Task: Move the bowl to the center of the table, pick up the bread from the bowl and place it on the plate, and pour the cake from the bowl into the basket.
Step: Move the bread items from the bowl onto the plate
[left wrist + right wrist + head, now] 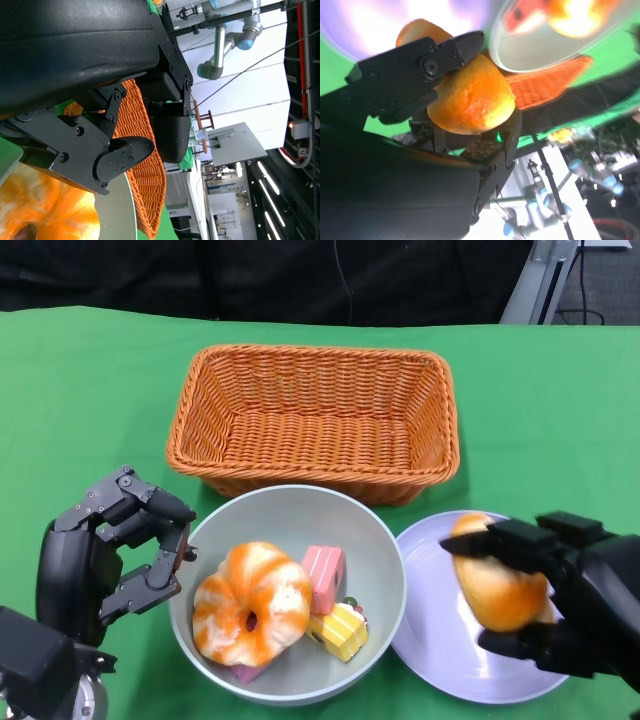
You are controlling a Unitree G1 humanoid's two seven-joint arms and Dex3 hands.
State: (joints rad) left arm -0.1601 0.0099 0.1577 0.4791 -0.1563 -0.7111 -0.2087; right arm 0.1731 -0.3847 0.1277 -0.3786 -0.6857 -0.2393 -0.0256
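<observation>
While the left hand (120, 550) (fingers closed, holding nothing) sits beside the grey round bowl (385, 550), the right hand (560, 590) grips a golden bread roll (497, 590) over the pale lilac plate (440, 640).

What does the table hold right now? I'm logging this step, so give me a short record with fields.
right hand: holds a bread roll over the plate
left hand: fingers closed, beside the bowl, holding nothing
bowl contents: swirled orange bread, pink cake, yellow cake
basket: behind the bowl, nothing in it
surface: green cloth
</observation>
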